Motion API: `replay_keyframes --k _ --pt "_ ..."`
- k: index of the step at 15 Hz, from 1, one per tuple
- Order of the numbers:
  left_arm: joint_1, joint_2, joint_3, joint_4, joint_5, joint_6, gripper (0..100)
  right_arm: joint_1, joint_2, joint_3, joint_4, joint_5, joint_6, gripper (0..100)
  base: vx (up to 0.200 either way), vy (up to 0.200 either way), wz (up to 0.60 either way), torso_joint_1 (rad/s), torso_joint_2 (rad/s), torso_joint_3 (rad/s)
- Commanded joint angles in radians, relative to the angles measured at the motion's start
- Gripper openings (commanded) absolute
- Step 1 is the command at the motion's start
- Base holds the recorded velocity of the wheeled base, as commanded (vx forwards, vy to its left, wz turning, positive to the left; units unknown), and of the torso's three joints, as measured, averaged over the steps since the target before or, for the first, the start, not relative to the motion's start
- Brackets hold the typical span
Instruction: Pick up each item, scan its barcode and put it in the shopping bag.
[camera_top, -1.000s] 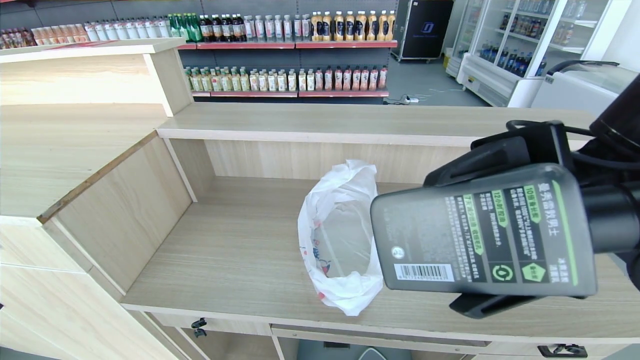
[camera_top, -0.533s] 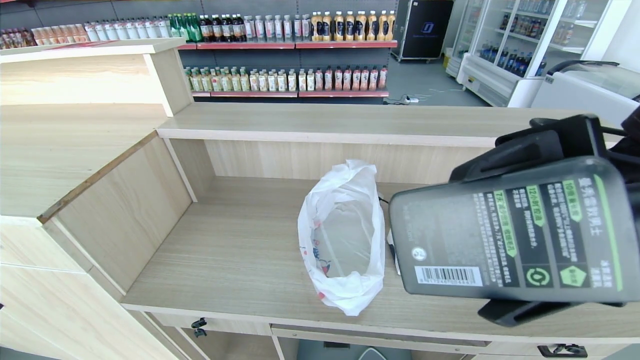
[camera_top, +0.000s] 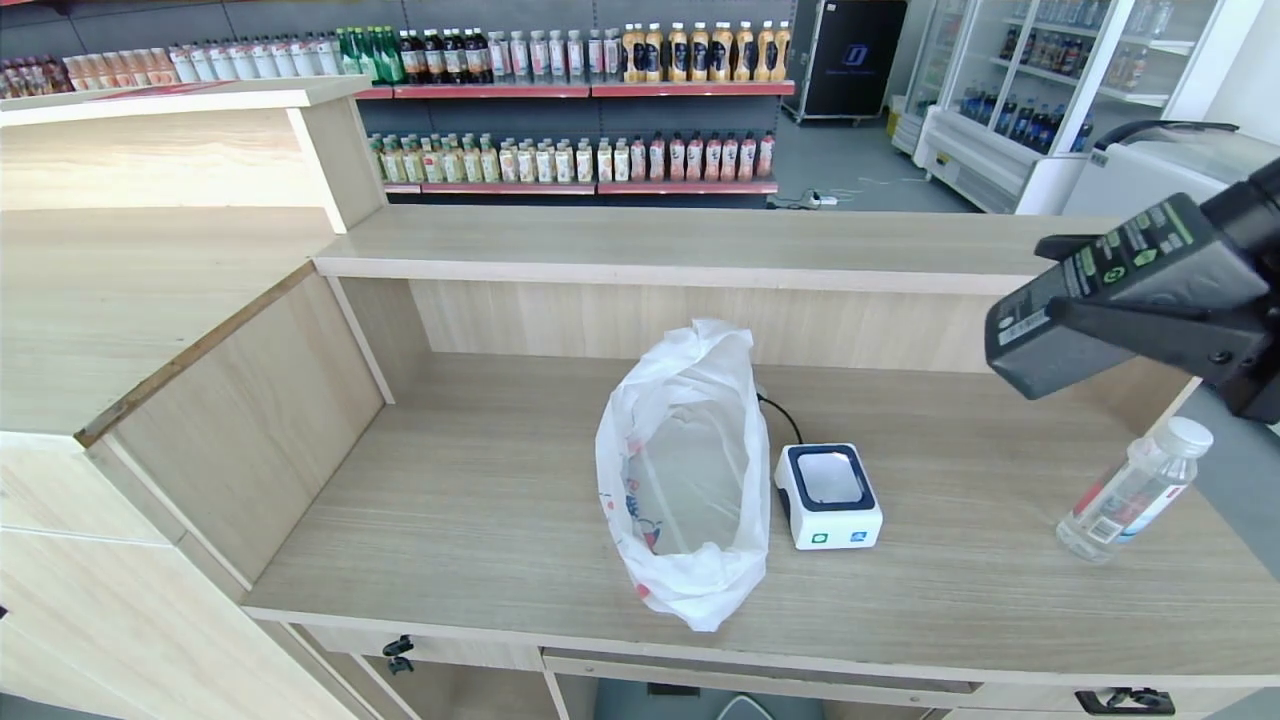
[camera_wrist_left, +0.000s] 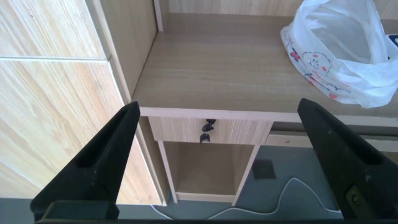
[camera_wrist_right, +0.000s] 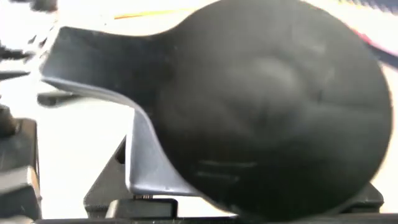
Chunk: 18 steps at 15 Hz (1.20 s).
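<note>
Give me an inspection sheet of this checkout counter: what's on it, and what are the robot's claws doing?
Surface: wooden counter, with a raised ledge at the back.
Job's things: white shopping bag stands open mid-counter. The scanner sits beside it on the robot's right, window up. A dark bottle is held in the air over the counter's right end. A clear water bottle stands near the right edge.
Clutter: nothing seen.
Grippers: right gripper shut on the dark bottle. Left gripper open and empty, held well above the height of the counter top.
Cables: black cable runs from the scanner back behind the bag.
Surroundings: drink shelves and glass-door fridges beyond the counter.
</note>
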Motion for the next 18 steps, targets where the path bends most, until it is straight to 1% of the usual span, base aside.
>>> replay_keyframes --k 1,3,4,5,6,7,11,14,16,18 --pt "0.0 0.001 0.0 0.0 0.001 0.0 100 -0.226 -0.039 0.036 0.079 -0.013 0.205 0 0.0 0.0 0.0 0.0 0.0 0.0" --pt "0.0 0.001 0.0 0.0 0.001 0.0 100 -0.318 -0.077 0.037 0.183 -0.011 0.349 0 0.0 0.0 0.0 0.0 0.0 0.0" --pt "0.0 0.001 0.0 0.0 0.001 0.0 100 -0.333 -0.091 0.048 0.229 -0.016 0.396 0 0.0 0.0 0.0 0.0 0.0 0.0" --pt "0.0 0.001 0.0 0.0 0.001 0.0 100 -0.358 -0.104 0.054 0.288 -0.044 0.429 0 0.0 0.0 0.0 0.0 0.0 0.0" --pt "0.0 0.001 0.0 0.0 0.001 0.0 100 -0.361 -0.12 0.054 0.377 -0.087 0.439 0 0.0 0.0 0.0 0.0 0.0 0.0" --pt "0.0 0.001 0.0 0.0 0.001 0.0 100 -0.361 -0.127 0.052 0.447 -0.093 0.433 0 0.0 0.0 0.0 0.0 0.0 0.0" --pt "0.0 0.001 0.0 0.0 0.001 0.0 100 -0.367 -0.114 0.052 0.605 -0.1 0.283 0 0.0 0.0 0.0 0.0 0.0 0.0" --pt "0.0 0.001 0.0 0.0 0.001 0.0 100 -0.416 -0.084 0.049 0.664 -0.1 0.14 0 0.0 0.0 0.0 0.0 0.0 0.0" --pt "0.0 0.001 0.0 0.0 0.001 0.0 100 -0.425 -0.071 0.045 0.708 -0.1 0.111 0 0.0 0.0 0.0 0.0 0.0 0.0" --pt "0.0 0.001 0.0 0.0 0.001 -0.002 100 -0.427 -0.068 0.037 0.722 -0.102 0.088 0 0.0 0.0 0.0 0.0 0.0 0.0"
